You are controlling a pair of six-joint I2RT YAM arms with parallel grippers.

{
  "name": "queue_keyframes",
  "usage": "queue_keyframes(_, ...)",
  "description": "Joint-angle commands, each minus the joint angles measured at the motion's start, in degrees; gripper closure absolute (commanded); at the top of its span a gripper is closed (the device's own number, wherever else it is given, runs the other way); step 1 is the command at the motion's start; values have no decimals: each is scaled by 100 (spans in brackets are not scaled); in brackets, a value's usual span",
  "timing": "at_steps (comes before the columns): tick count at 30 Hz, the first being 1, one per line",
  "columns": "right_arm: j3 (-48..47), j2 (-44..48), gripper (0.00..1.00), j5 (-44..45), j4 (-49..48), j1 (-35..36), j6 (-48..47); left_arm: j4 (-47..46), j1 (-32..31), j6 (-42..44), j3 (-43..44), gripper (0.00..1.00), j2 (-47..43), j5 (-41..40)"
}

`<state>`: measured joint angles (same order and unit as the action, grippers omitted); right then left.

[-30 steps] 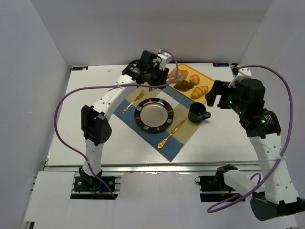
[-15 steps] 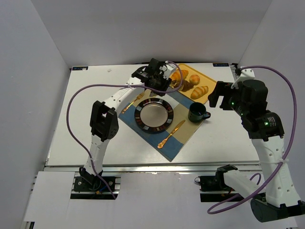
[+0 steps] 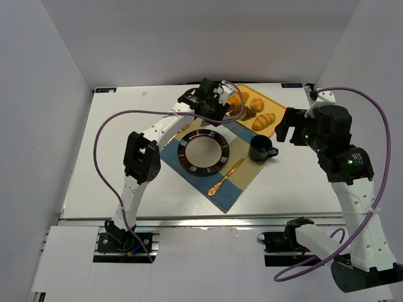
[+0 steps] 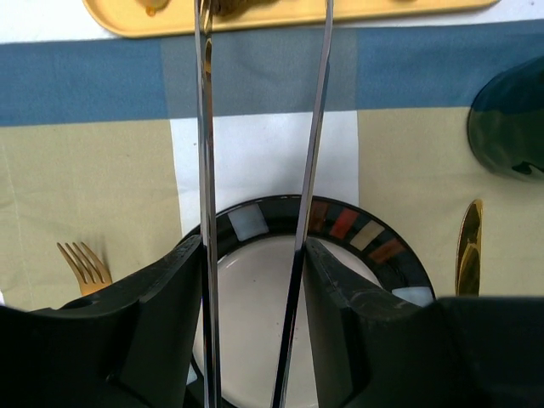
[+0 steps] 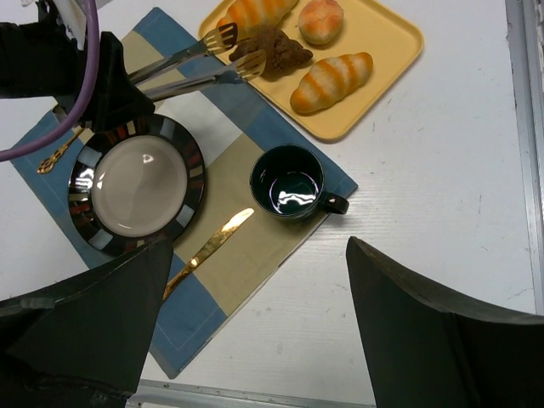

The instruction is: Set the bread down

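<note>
The bread (image 5: 276, 47) was a small, lumpy pastry of dark chocolate brown. It lay on the yellow tray (image 5: 387, 34) at the top of the right wrist view, between two golden striped croissants (image 5: 330, 81) and near a round pale bun (image 5: 321, 19).

The left gripper (image 4: 252, 259) was closed on a pair of metal tongs (image 5: 223, 36). Its black fingers (image 4: 170, 289) pressed the outer sides of the two thin steel arms, which stood apart. The gold slotted tips reached the bread's left end, one above it and one below. Whether they touched it could not be told.

The right gripper (image 5: 259, 246) hung high above the table with its dark fingers spread wide and nothing between them.

Below and left of the tray lay a cloth placemat (image 5: 246, 255) in blue and beige blocks, turned at an angle on the white table (image 5: 442, 212). A round plate (image 5: 140, 183) sat on it, with a glossy pale centre and a black rim set with coloured tiles. Just right of the plate lay a gold knife (image 5: 208, 246), and at the mat's right edge stood a dark green cup (image 5: 289, 181). A gold fork (image 4: 85, 263) showed at the lower left of the left wrist view, beside the plate.
</note>
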<state>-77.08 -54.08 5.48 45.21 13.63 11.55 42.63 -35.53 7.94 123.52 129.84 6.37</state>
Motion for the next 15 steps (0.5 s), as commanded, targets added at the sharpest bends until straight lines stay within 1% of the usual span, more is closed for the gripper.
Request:
queue_keyframes(1, 44, 12, 11, 41, -127, 26, -30, -203, -33, 102, 277, 42, -73, -13)
queue_keyframes(15, 202, -76, 11, -73, -267, 26, -30, -343, -33, 243, 339, 37, 155, 49)
